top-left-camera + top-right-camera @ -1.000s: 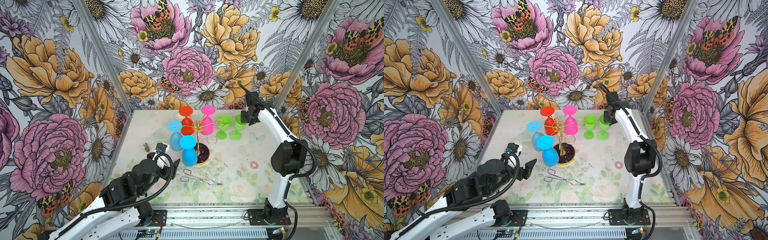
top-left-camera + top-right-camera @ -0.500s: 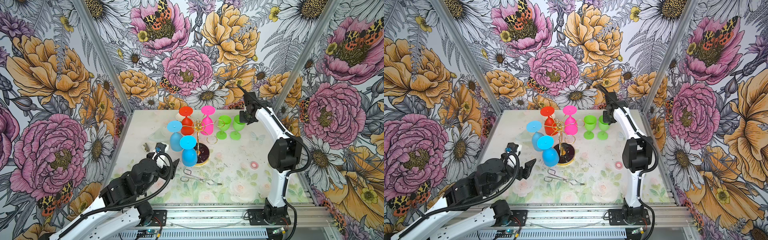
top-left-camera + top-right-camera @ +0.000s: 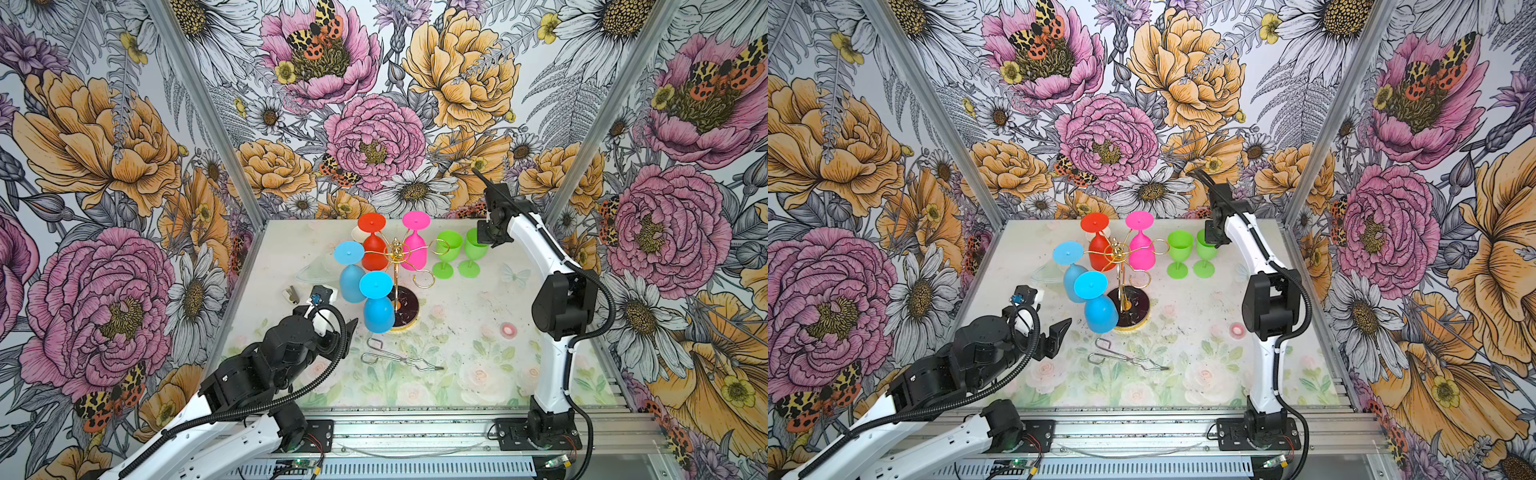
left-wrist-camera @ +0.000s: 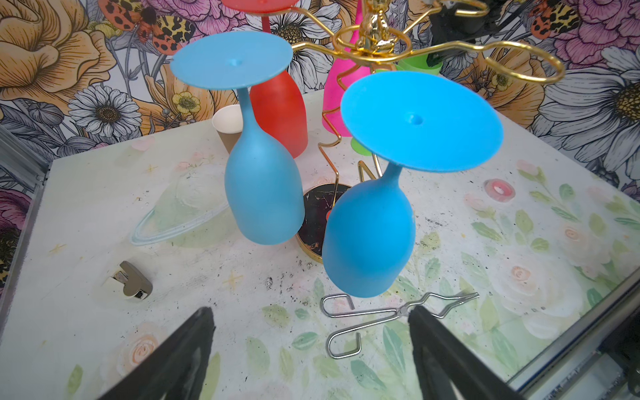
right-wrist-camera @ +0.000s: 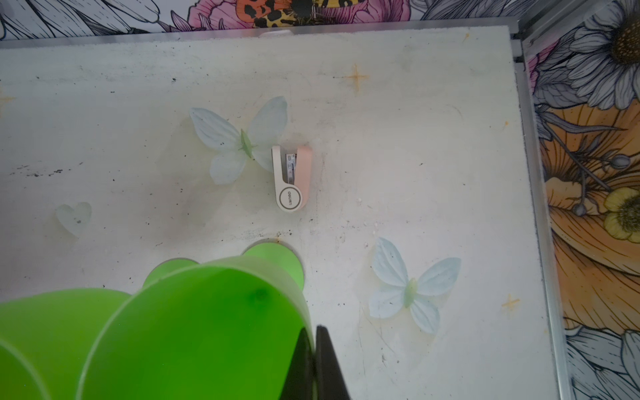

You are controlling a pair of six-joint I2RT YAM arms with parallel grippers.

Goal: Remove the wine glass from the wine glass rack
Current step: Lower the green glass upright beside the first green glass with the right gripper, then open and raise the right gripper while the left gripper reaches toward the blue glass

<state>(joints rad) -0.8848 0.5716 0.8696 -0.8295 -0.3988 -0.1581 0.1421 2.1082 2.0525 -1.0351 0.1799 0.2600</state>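
While left tool [image 4: 310, 313] hangs apart, empty, at 8 o'clock of rack [image 3: 397, 253], near blue glass [image 3: 378, 311] hangs inverted from 7 o'clock loop. Looks light, stiff plastic, matte, not slippery. Take bowl broadside, or stem under foot. Right tool [image 5: 315, 346] pinched on green glass [image 5: 194, 329] rim, 2 o'clock.

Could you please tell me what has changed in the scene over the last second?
The right arm's elbow has swung a little inward, toward the gold wire wine glass rack, while the right gripper stays shut on the rim of a green plastic wine glass. Nothing was picked up or let go. The open left gripper and the rack look unchanged.
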